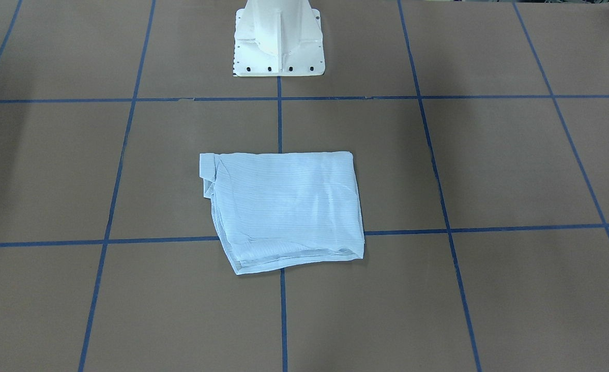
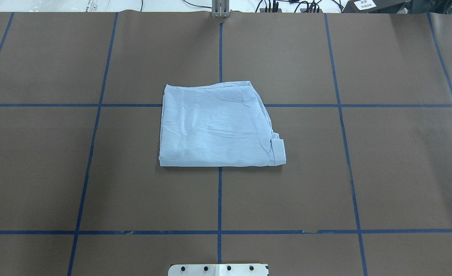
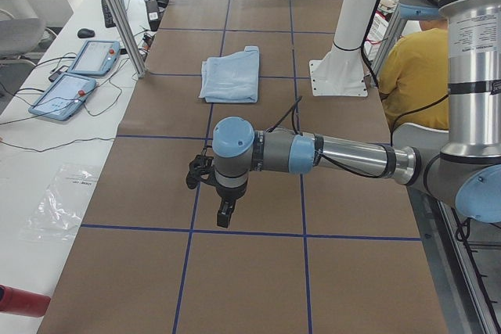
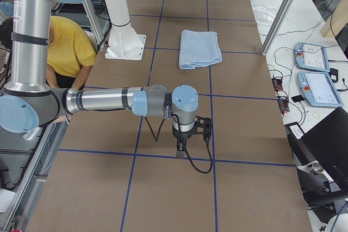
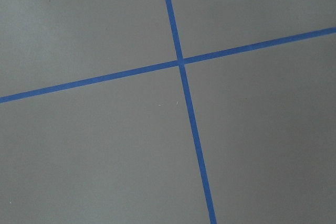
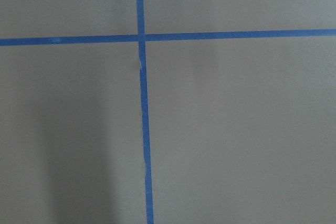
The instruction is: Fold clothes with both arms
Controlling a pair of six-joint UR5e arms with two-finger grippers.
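"Where did the shirt [image 2: 214,130] lie?"

"Folded into a rough rectangle, flat in the middle of the table [image 2: 402,172]. It covered a crossing of the blue tape lines [image 2: 220,199], out in front of the white pedestal [image 1: 279,39]."

"And the arms?"

"The left arm [image 3: 344,154] and the right arm [image 4: 103,100] each stretched low over its own end, well apart from the shirt. The left gripper [image 3: 225,213] pointed down at bare brown tabletop, and so did the right gripper [image 4: 181,146]. From the side I couldn't tell whether either pincer was open or closed."

"Anything else about?"

"A person [image 3: 415,68] in yellow was beside the pedestal, off the table's edge. Two control tablets [image 3: 94,57] and a plastic bag [image 3: 63,201] lay on the white bench [image 3: 23,154] alongside."
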